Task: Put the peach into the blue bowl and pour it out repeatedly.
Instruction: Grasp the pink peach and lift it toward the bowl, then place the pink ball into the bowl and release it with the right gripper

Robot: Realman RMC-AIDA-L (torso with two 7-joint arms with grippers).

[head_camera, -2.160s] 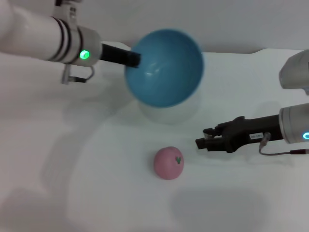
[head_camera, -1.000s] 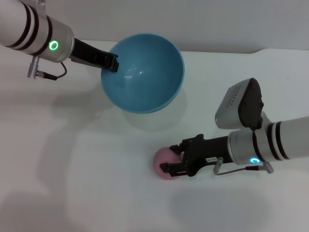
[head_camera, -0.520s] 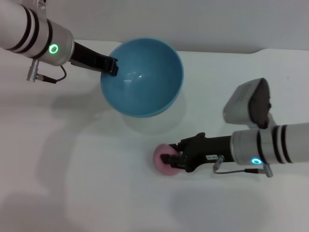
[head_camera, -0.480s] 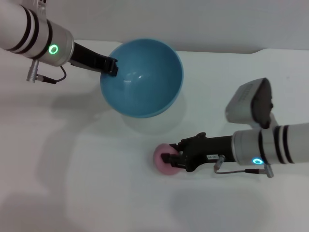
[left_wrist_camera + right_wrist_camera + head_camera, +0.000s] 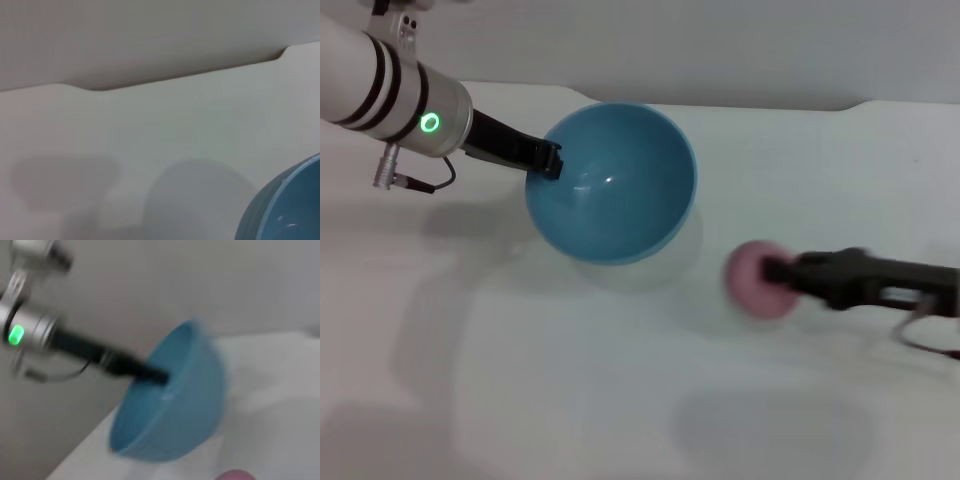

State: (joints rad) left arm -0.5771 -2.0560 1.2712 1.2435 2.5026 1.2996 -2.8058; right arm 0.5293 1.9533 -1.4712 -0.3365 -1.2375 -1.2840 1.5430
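We see mostly a pale table point(image 5: 165, 135) in the left wrist view, its far edge running across the upper part of the frame as a thin dark line with a small step near each end. Beyond that edge stands a plain grey wall point(image 5: 150, 35). At one corner a curved piece of the bowl point(image 5: 285, 210) comes into the frame — light blue, glossy, with faint ridges on its outer side and a couple of small bright glints on the inner surface. Two soft shadows lie on the table: a rounded one just beside the bowl, and a flatter, blocky one well apart from it.
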